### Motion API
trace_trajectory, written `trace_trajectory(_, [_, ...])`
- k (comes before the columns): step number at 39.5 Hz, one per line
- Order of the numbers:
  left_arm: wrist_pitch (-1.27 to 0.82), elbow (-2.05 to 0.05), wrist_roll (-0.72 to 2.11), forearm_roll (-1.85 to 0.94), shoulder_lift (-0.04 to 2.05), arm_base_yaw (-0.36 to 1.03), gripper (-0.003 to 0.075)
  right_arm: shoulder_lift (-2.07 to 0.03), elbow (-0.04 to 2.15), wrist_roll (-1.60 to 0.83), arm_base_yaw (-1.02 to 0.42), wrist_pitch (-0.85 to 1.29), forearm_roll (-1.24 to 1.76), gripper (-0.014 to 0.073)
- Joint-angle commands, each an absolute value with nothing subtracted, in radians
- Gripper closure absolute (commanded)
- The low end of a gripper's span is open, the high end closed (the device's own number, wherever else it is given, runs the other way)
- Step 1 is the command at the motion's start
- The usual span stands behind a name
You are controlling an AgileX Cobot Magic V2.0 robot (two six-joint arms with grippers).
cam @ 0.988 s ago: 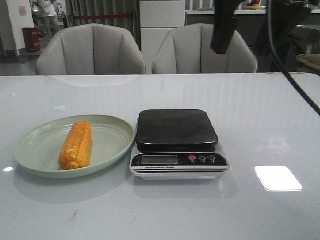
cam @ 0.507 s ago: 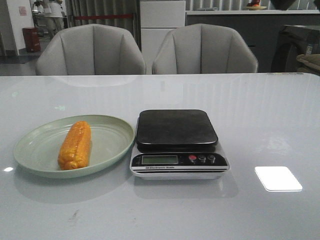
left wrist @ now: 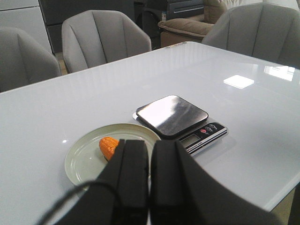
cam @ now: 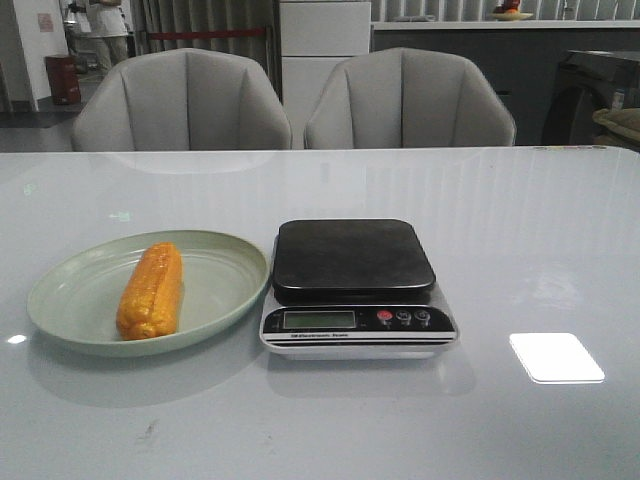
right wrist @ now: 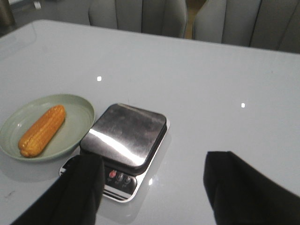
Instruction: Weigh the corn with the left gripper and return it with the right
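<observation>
From the front, the corn (cam: 151, 290) lies lengthwise in the pale green plate (cam: 222, 265) on the white bench (cam: 520, 240), with the plate's rim just beside the kitchen scale (cam: 356, 285); the scale's dark platform is bare, its display is too small to read, and neither arm shows in this view. In the left wrist view, the left gripper (left wrist: 150, 154) hangs above the bench with its jaws pressed together and holding nothing; its black fingers (left wrist: 132, 173) cover the near part of the plate and most of the corn, leaving only an orange end visible. In the right wrist view, the right gripper (right wrist: 154, 183) has its jaws spread wide apart and empty, one finger hiding a corner of the scale's button panel, while the whole corn shows in the plate.
</observation>
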State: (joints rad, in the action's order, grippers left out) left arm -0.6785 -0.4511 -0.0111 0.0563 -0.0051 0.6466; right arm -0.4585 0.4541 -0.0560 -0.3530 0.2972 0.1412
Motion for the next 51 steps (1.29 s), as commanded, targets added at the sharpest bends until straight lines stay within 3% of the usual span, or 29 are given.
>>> trace_trajectory(1, [-0.599, -0.477, -0.014, 0.057, 0.002, 0.654, 0.0596, -0.348, 0.41, -0.072, -0.348, 0.14, 0.139, 0.0043])
trace_trajectory(10, [-0.599, -0.477, -0.014, 0.057, 0.002, 0.654, 0.0596, -0.164, 0.282, -0.072, -0.348, 0.117, 0.139, 0.0043])
trace_trajectory(18, [-0.599, -0.477, -0.014, 0.057, 0.002, 0.654, 0.0596, -0.145, 0.246, -0.072, -0.348, 0.072, 0.139, 0.0049])
trace_trajectory(20, [-0.599, -0.477, -0.014, 0.057, 0.002, 0.654, 0.0596, -0.145, 0.246, -0.072, -0.348, 0.072, 0.139, 0.0088])
trace_trajectory(22, [-0.599, -0.477, -0.014, 0.057, 0.002, 0.654, 0.0596, -0.145, 0.246, -0.072, -0.348, 0.072, 0.132, 0.0179])
trace_trajectory(27, [-0.599, -0.477, -0.014, 0.057, 0.002, 0.654, 0.0596, -0.145, 0.246, -0.072, -0.348, 0.098, 0.111, 0.0494])
trace_trajectory(31, [-0.599, -0.477, -0.014, 0.057, 0.002, 0.654, 0.0596, -0.145, 0.246, -0.071, -0.348, 0.136, 0.113, 0.0435])
trace_trajectory(51, [-0.596, -0.468, -0.014, 0.057, 0.002, 0.654, 0.0596, -0.145, 0.246, -0.071, -0.348, 0.146, 0.113, 0.0436])
